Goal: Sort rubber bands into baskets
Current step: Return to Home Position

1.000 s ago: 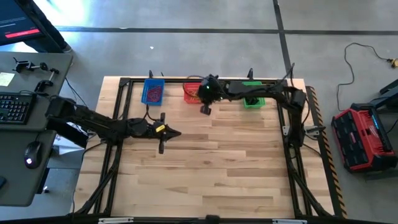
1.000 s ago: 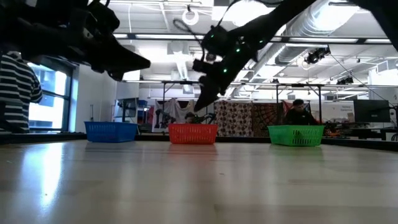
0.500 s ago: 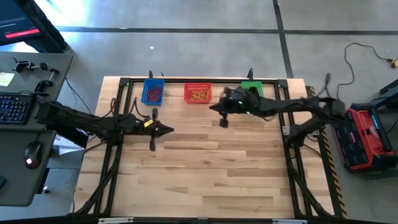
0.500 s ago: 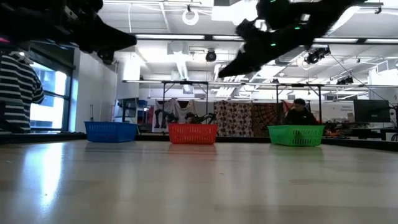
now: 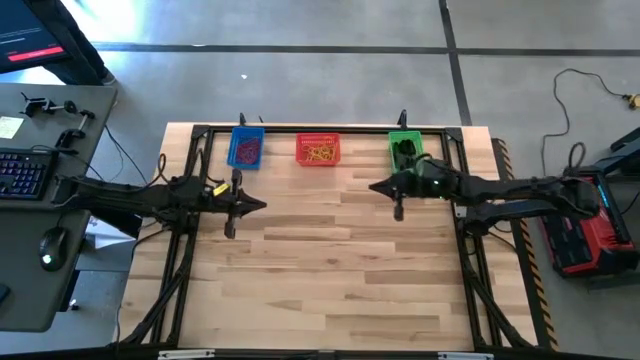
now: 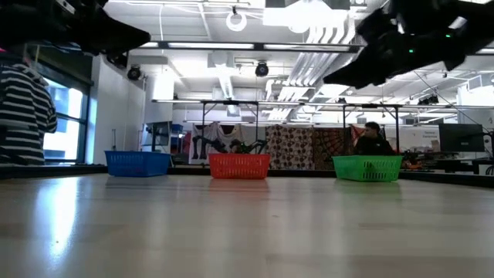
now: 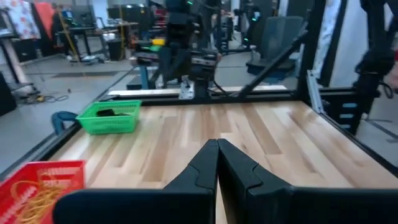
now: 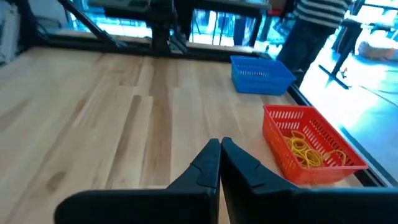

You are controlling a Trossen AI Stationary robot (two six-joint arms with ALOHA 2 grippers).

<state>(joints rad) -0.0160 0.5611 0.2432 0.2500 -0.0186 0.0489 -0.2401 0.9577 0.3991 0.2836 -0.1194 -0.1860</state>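
Note:
Three baskets stand in a row along the table's far edge: a blue basket (image 5: 246, 148) with purplish rubber bands, a red basket (image 5: 318, 150) with yellow and orange rubber bands (image 8: 308, 148), and a green basket (image 5: 405, 148) with dark bands (image 7: 107, 113). My left gripper (image 5: 262, 206) is shut and empty, above the table's left part, well short of the blue basket. My right gripper (image 5: 373, 186) is shut and empty, above the table just on the near side of the green basket. Both sets of fingertips meet in the wrist views (image 7: 217, 144) (image 8: 220, 144).
Black frame rails (image 5: 330, 128) run around the table's edges. A desk with a keyboard (image 5: 20, 172) and a mouse stands left of the table, a red case (image 5: 585, 220) on the floor to its right. People show in the room beyond. Bare wood (image 5: 330, 270) fills the middle and near part.
My right gripper has drawn back from above the red basket toward the table's right edge and now stands near the green basket, tipped nearer to level. My left gripper has drawn back a little toward the table's left edge and risen slightly. Both stay shut and empty.

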